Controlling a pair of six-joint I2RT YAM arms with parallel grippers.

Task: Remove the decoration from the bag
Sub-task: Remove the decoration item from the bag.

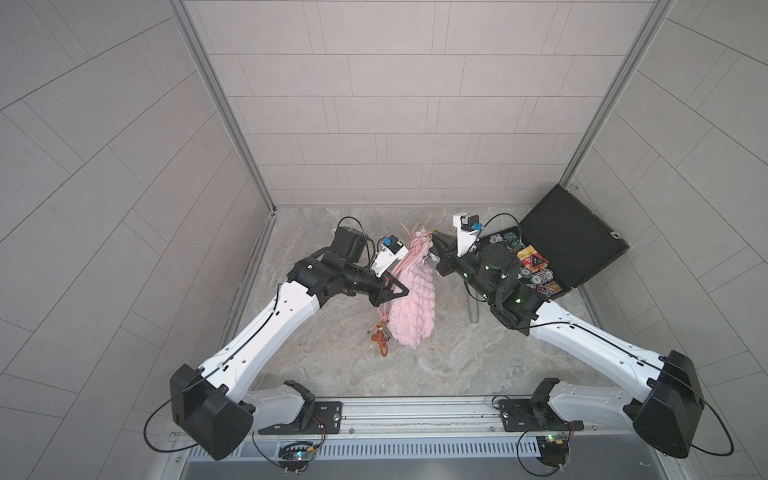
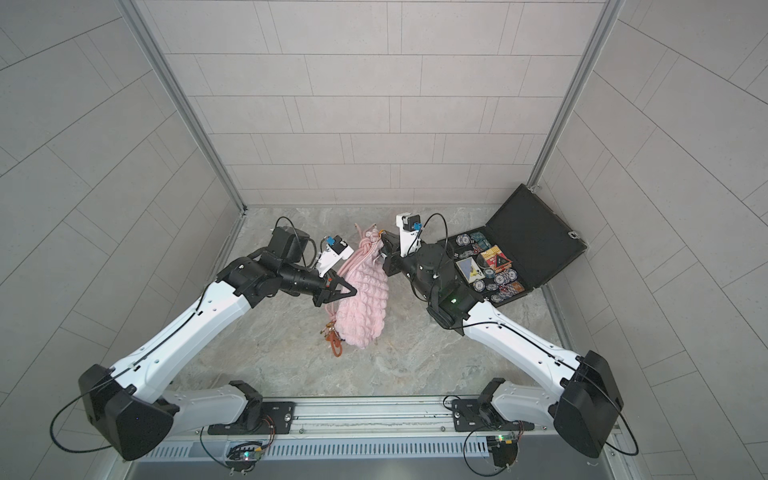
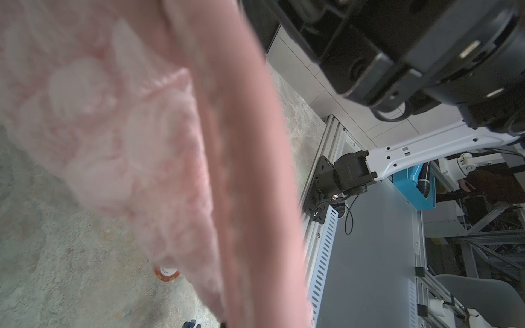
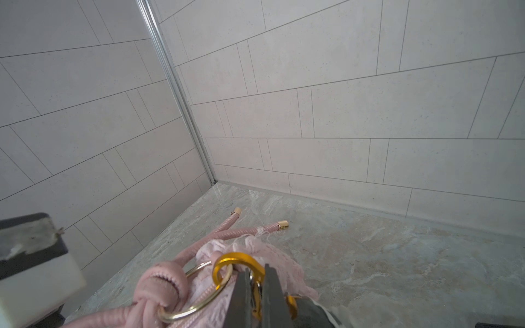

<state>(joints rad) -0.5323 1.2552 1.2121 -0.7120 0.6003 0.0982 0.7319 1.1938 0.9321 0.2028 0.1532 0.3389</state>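
Gold carabiner (image 4: pixel 227 262) clamped in right gripper (image 4: pixel 255 279), hooked on ring (image 4: pixel 196 306); left gripper (image 1: pixel 401 293) pinched on strap (image 3: pixel 241 170). Pulling with gate shut likely drags bag (image 1: pixel 415 307) or slips grip.

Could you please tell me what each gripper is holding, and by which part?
The right gripper is shut on the yellow carabiner, across its middle. The left gripper is shut against the bag; its hold is hidden.

One pink bag (image 1: pixel 413 307); one black briefcase (image 1: pixel 573 237); one yellow carabiner (image 4: pixel 238 256).
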